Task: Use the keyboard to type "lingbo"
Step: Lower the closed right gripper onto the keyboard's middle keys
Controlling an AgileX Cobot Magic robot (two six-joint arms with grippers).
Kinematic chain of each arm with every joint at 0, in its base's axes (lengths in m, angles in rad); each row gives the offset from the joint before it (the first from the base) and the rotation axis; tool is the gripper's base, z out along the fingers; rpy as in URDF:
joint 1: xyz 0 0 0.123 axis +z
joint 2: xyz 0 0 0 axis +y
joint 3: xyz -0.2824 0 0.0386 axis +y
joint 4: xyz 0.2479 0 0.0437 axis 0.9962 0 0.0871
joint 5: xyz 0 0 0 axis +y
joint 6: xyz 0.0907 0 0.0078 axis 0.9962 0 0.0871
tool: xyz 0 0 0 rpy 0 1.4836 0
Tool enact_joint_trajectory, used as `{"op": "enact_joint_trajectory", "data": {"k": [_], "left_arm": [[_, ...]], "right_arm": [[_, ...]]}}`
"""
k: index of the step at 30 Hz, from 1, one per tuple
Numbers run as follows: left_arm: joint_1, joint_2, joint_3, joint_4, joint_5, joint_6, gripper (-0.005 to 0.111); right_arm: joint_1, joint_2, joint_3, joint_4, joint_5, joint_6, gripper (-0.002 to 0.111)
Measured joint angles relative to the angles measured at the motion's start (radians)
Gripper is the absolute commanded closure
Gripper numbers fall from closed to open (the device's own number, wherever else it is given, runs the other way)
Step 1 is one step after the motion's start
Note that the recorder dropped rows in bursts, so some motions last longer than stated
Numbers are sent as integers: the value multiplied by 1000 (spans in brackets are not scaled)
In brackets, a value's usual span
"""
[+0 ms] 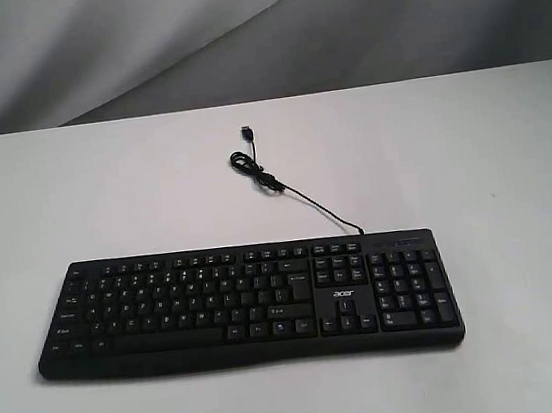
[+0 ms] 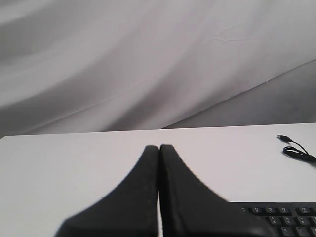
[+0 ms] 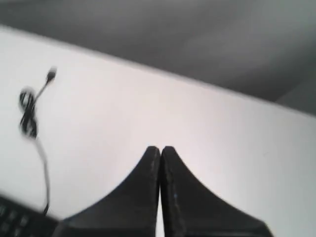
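Left gripper [image 2: 159, 147] and right gripper [image 3: 160, 148] point out over the white table [image 1: 490, 140], fingers pressed together; black keyboard [image 1: 246, 306] lies flat at lower centre, its cable [image 1: 284, 187] trailing toward mid-frame.

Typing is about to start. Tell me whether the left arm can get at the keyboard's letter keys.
Probably yes. The left pincer is shut and empty, with the keyboard close by. Nothing lies on its keys, and the USB cable trails off its back edge.
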Motion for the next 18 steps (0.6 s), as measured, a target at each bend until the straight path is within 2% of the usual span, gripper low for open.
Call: {"op": "enact_joint_trajectory", "data": {"k": [3, 8, 14, 18], "left_arm": [[0, 0, 0, 0, 0, 0, 106], [0, 0, 0, 0, 0, 0, 106], [0, 0, 0, 0, 0, 0, 106], [0, 0, 0, 0, 0, 0, 106]], "right_arm": [[35, 110, -5, 157, 134, -242, 108], [200, 246, 36, 372, 130, -581, 108], [466, 398, 43, 423, -14, -690, 108], [590, 479, 48, 411, -86, -725, 108]]}}
